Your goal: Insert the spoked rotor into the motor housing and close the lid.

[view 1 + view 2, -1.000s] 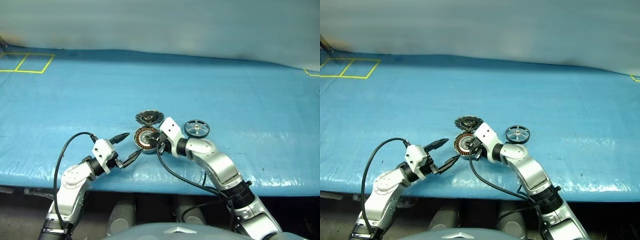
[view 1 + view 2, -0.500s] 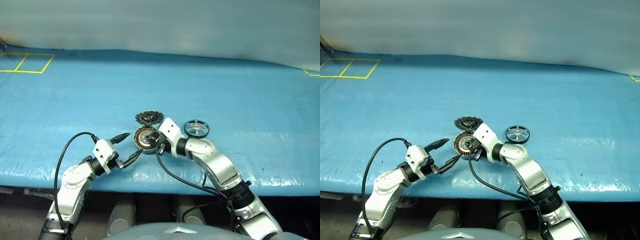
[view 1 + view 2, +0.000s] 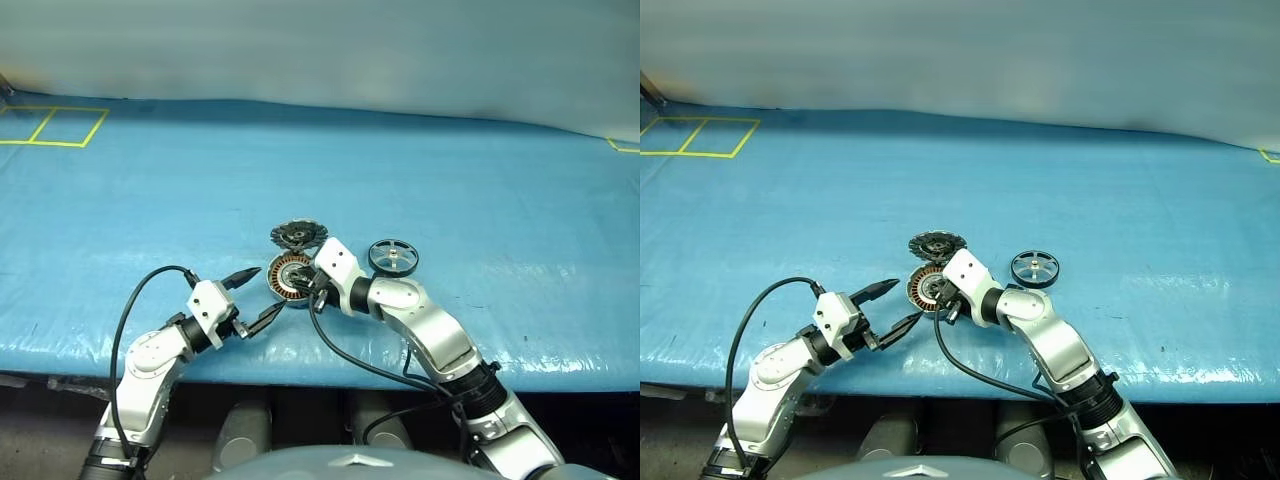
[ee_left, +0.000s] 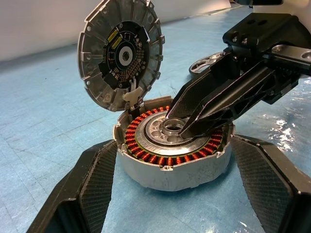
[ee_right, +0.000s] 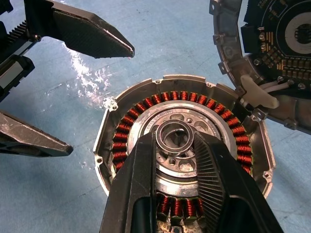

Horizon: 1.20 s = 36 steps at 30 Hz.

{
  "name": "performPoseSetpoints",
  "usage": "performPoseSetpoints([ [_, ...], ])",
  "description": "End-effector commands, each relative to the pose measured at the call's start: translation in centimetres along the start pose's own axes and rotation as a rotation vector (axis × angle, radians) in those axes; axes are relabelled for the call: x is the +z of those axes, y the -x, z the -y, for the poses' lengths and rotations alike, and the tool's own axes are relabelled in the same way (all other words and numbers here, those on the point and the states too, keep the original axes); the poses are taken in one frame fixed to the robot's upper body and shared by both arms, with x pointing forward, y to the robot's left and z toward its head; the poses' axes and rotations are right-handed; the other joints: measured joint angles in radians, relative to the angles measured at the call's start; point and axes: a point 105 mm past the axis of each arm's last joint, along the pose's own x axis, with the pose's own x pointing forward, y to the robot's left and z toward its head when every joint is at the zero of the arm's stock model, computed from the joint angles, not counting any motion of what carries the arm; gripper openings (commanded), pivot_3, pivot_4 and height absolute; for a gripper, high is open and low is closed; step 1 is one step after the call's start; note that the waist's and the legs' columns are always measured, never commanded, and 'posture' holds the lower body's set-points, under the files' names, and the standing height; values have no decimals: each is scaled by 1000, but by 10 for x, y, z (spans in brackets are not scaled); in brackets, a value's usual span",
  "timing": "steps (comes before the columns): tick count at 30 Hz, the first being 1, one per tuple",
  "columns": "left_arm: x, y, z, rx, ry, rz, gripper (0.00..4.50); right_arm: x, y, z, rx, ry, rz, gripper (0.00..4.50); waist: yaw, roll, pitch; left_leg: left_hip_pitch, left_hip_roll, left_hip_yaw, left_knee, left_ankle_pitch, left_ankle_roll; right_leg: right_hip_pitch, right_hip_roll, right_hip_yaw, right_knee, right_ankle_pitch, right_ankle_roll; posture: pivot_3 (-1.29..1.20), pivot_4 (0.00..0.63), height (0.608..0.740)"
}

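The motor housing (image 4: 170, 160) lies face up on the blue mat, copper windings ringing its silver hub. The lid (image 4: 121, 53) stands tilted up at the housing's far edge, inner face showing, joined to it by a white piece. My right gripper (image 5: 175, 138) reaches over the housing from the right, its fingertips shut around a small ring (image 5: 175, 132) at the hub; whether that ring is loose I cannot tell. My left gripper (image 3: 262, 292) hovers open just left of the housing, both fingertips pointing toward it. The spoked rotor (image 3: 393, 257) lies flat, to the right of the housing.
The blue mat (image 3: 480, 180) covers the table, its front edge close below both arms. Yellow tape squares (image 3: 55, 125) mark the far left corner. A black cable (image 3: 130, 310) loops from the left wrist, and another hangs under the right forearm.
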Motion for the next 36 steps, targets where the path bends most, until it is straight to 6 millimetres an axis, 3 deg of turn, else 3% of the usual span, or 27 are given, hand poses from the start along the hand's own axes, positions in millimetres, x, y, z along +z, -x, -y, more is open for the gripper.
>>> performPoseSetpoints([
  [1, 2, -1, 2, 1, -14, 16, 4023, 10, 0, 3, -13, 27, 32, 769, 0, 0, 0, 0, 0, 0, 0, 0, 0, 0, 0, 0, 0, 0, 0, 0, 150, 740],
  [36, -2, -3, 3, 0, -28, 2, 4023, 18, 4, 4, -36, 33, 55, 769, 0, 0, 0, 0, 0, 0, 0, 0, 0, 0, 0, 0, 0, 0, 0, 0, 150, 740],
])
